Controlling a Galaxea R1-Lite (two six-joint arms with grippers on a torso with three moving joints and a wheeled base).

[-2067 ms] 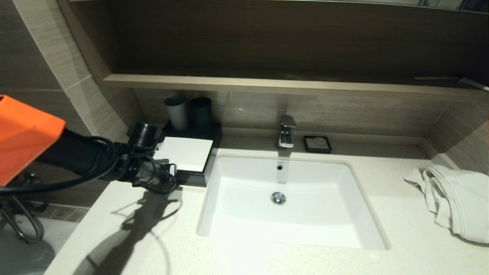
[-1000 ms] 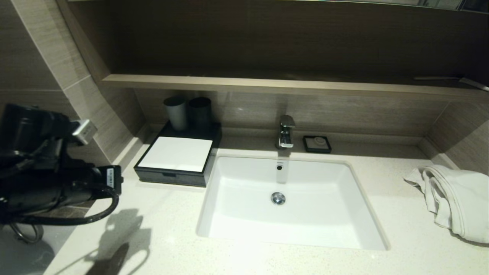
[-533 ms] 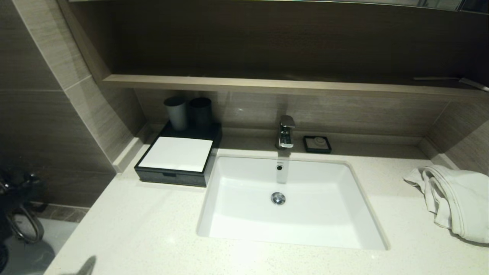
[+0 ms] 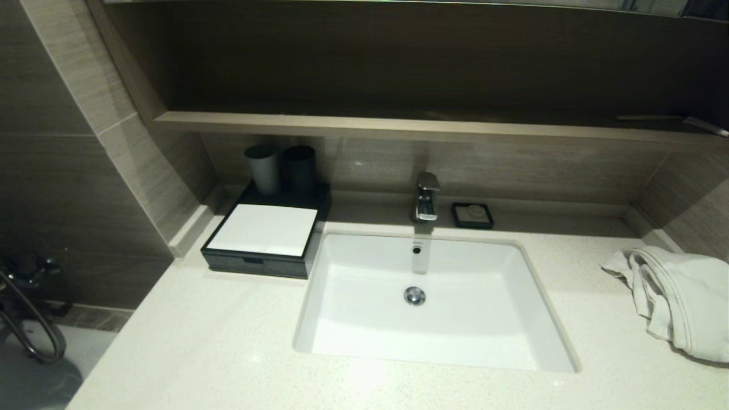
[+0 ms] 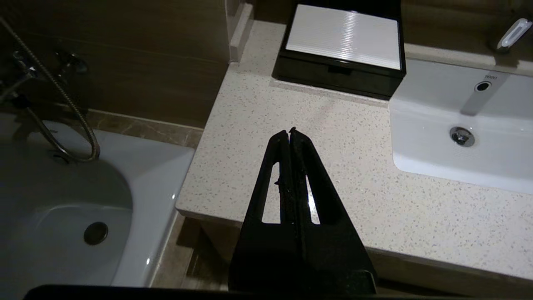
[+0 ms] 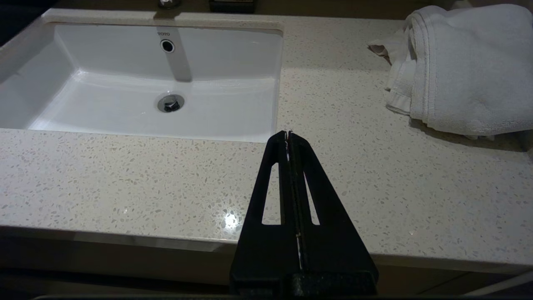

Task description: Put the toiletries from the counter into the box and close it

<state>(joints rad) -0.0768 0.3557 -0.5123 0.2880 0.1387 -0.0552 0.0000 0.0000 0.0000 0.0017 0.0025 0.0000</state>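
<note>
The low black box [image 4: 259, 250] [image 5: 341, 62] with its white top panel stands at the counter's back left, its front drawer pushed in flush. No toiletries show anywhere on the speckled counter [image 4: 199, 341] [image 5: 312, 137]. My left gripper [image 5: 290, 131] is shut and empty, drawn back above the counter's front left corner, well short of the box. Shut and empty as well, my right gripper [image 6: 288, 133] hangs over the counter's front edge, near the sink's right front corner. Neither arm appears in the head view.
A white sunken sink [image 4: 433, 353] with a chrome tap [image 4: 426, 196] fills the counter's middle. Two dark cups [image 4: 279, 165] stand behind the box, a small black soap dish [image 4: 472, 214] beside the tap. A white towel [image 4: 678, 296] [image 6: 458, 66] lies at the right. A bathtub [image 5: 62, 200] lies left of the counter.
My left arm has drawn back from the box's front, leftward and toward me, and left the head view. The box's drawer stays shut.
</note>
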